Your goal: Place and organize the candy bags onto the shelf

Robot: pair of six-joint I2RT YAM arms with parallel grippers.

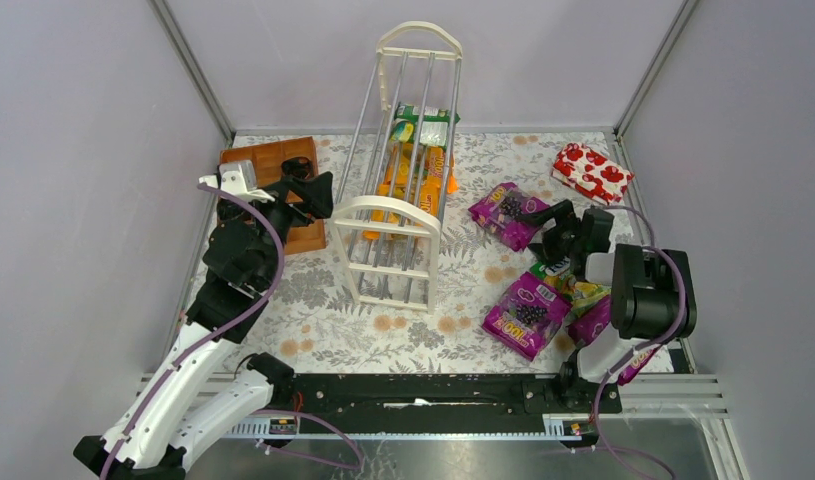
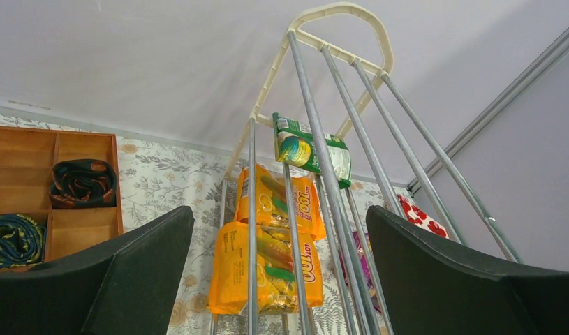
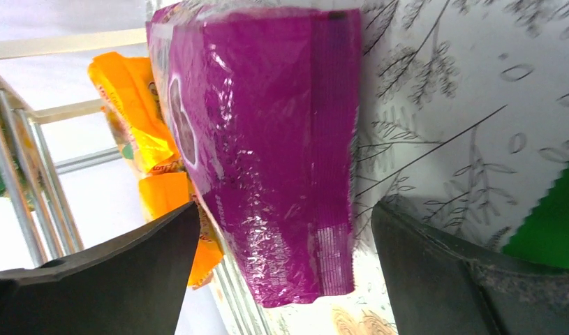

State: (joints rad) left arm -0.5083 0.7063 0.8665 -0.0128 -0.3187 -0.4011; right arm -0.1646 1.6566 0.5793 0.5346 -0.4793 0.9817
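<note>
Right gripper (image 3: 283, 209) stands released, jaws spread wide and clamping nothing. Its fingers (image 3: 114, 265) flank the near end of a purple bag (image 3: 267, 153), which lies flat on the floral table (image 1: 423, 335) at the shelf's 3 o'clock. Whether either finger touches the packet cannot be told.

The shelf (image 1: 383, 203), cream arches joined by silver rods, stands mid-table and reaches toward 12 o'clock. Two orange bags (image 2: 271, 279) rest on its rods, one behind the other. A green bag (image 2: 295, 150) lies beyond them at the 12 o'clock end.

Left gripper (image 2: 279, 209) is likewise spread and empty. It hangs at the shelf's 9 o'clock and faces the rods, above the inner edge of a wooden tray (image 1: 283, 160) at the table's 10 o'clock. Two dark coiled bands (image 2: 82, 183) sit in separate tray compartments.

At the table's 4 o'clock, partly under the right arm, loose bags (image 1: 526, 313) lie overlapping: two purple and one green-yellow. A red packet (image 1: 591, 172) lies by itself at 2 o'clock, apart from the rest.
</note>
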